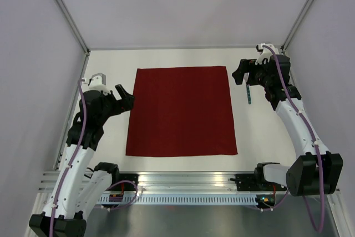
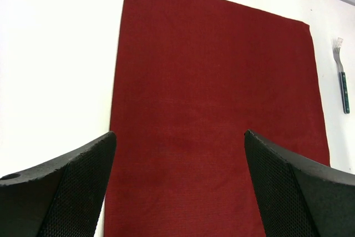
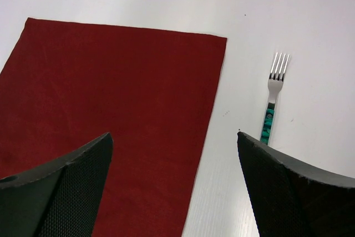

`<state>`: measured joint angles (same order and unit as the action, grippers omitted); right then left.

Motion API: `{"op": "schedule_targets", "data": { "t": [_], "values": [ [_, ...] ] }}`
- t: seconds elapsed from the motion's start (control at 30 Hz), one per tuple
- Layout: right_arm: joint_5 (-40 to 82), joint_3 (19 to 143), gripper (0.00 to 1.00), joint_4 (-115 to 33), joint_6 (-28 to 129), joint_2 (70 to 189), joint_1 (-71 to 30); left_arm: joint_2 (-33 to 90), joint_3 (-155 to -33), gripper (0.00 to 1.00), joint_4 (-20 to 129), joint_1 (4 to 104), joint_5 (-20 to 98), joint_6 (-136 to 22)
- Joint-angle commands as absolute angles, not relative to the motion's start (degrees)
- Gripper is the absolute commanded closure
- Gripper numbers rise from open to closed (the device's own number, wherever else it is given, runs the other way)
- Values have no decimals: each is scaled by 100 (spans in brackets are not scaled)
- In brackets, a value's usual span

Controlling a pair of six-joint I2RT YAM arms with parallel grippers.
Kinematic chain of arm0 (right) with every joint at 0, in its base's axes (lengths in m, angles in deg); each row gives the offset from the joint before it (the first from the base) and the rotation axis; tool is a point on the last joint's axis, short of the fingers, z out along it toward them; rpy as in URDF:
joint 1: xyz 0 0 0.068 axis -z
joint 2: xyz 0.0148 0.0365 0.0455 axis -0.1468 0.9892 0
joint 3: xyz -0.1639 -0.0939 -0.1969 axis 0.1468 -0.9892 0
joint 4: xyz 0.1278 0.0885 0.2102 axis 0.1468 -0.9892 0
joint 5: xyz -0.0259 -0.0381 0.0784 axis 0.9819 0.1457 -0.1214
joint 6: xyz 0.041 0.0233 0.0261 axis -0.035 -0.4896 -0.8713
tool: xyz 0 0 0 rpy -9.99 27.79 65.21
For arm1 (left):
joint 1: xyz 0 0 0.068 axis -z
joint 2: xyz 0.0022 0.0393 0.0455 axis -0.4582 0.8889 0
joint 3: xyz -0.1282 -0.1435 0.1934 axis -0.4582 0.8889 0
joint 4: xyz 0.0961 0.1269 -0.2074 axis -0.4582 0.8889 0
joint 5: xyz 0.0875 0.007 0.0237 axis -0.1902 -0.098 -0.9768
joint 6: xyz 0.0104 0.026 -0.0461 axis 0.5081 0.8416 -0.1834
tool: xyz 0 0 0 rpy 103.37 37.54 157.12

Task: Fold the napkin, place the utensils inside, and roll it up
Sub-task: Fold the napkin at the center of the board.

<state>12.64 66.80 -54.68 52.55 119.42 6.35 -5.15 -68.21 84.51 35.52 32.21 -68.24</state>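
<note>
The dark red napkin (image 1: 180, 112) lies flat and unfolded in the middle of the white table; it also shows in the left wrist view (image 2: 216, 109) and the right wrist view (image 3: 111, 98). One utensil shows: a fork (image 1: 249, 94) with silver tines and a teal handle, lying on the table just right of the napkin's far right corner, also in the wrist views (image 2: 341, 76) (image 3: 272, 104). My left gripper (image 1: 126, 96) is open and empty above the napkin's left edge (image 2: 179, 134). My right gripper (image 1: 239, 72) is open and empty over the napkin's far right edge, beside the fork (image 3: 175, 135).
Pale walls and metal frame posts (image 1: 66, 12) close in the table on the left, back and right. A metal rail (image 1: 183, 180) with the arm bases runs along the near edge. Bare white table (image 1: 266, 131) lies right of the napkin.
</note>
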Motion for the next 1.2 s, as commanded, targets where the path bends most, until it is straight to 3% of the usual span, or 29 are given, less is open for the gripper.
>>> {"op": "schedule_targets", "data": {
  "t": [0.0, 0.27, 0.5, 0.77, 1.17],
  "values": [
    [1307, 6654, 2, -5476, 5307, 11765, 633, -527, -7110, 0, 8485, 3544, 3400, -6661],
    [859, 6811, 5, -5695, 5491, 12221, 37, -395, -8171, 0, 8827, 3544, 3409, -6880],
    [2139, 7339, 15, -5723, 5518, 13135, -2735, -351, -9254, 0, 9082, 3544, 3295, -7171],
    [2828, 8480, 30, -5520, 5579, 15218, -5367, -509, -10001, 0, 9337, 3544, 3128, -7391],
    [3197, 10055, 42, -5283, 5562, 17047, -6723, -500, -10731, 0, 9900, 3544, 2583, -7162]
  ]
}}
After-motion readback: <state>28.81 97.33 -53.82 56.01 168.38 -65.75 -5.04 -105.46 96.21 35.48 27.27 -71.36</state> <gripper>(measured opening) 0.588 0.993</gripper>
